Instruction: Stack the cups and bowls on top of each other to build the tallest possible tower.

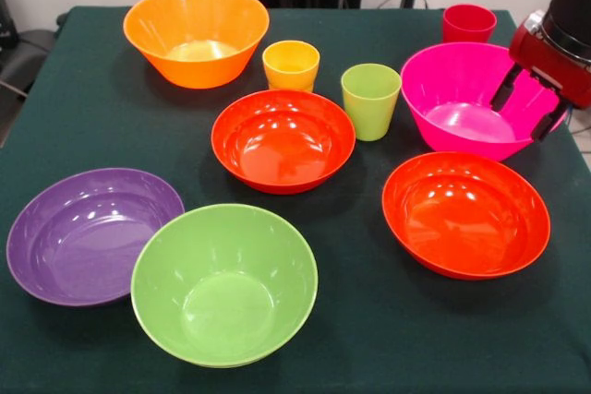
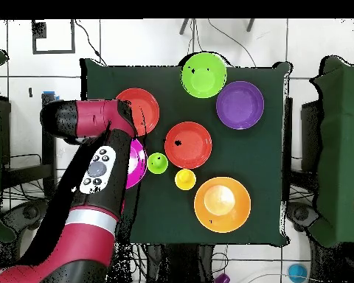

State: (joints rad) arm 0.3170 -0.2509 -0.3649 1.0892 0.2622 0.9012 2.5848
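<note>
Evidently nothing stacked yet: no tower, every piece standing alone on the bench (image 1: 55,117). Left to right in the front view: purple bowl (image 1: 88,237) and lime-green bowl (image 1: 224,285) nearest, rims touching or just overlapping; deep orange bowl (image 1: 196,34) at the back; yellow-orange cup (image 1: 291,65); red-orange bowl (image 1: 283,140) mid-bench; lime green cup (image 1: 370,99); second red-orange bowl (image 1: 465,214); magenta bowl (image 1: 471,103); red cup (image 1: 469,23) behind it. End effector (image 1: 533,106) poised over the magenta bowl's right rim, fingers apart, holding nothing. All stacking still to do.
</note>
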